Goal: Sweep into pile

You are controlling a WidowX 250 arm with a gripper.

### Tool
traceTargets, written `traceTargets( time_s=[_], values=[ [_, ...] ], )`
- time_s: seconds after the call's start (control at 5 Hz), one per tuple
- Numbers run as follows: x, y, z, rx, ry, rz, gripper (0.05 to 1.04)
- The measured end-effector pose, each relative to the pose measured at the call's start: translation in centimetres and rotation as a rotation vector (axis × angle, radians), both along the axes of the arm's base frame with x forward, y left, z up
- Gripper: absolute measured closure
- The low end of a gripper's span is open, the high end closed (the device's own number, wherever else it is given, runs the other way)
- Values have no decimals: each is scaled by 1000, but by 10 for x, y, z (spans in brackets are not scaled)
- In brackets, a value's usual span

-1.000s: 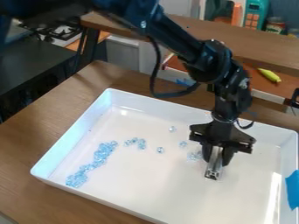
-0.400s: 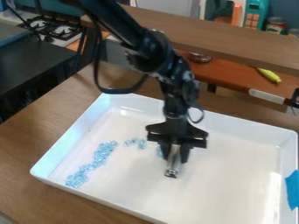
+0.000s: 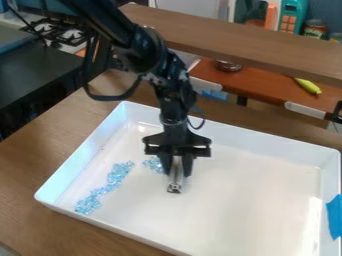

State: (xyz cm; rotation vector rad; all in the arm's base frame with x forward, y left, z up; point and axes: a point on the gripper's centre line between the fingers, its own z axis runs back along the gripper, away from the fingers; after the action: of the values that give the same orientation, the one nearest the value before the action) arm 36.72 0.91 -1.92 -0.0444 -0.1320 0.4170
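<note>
Toward the camera's left, inside the white tray (image 3: 80,162), the main streak of clear blue beads (image 3: 115,175) runs slantwise from the far side toward the near left corner. A small cluster (image 3: 153,163) lies between its far end and the fingers (image 3: 188,165), just beside them. They pinch a silver tool (image 3: 176,180), pointed down, to the streak's right; a leftward sweep should gather the cluster in. Beneath the tray is the wooden bench (image 3: 30,150).
</note>
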Motion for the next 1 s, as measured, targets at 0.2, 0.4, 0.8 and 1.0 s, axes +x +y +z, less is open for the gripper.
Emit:
traceTargets(
  time_s=[0.2, 0.4, 0.8, 1.0],
  values=[
    [1, 6, 0, 4, -14, 48, 701],
    [-2, 12, -2, -4, -6, 135, 701],
    [-39, 34, -3, 50, 24, 302, 701],
    [-61, 46, -2, 78, 26, 305, 702]
  ],
)
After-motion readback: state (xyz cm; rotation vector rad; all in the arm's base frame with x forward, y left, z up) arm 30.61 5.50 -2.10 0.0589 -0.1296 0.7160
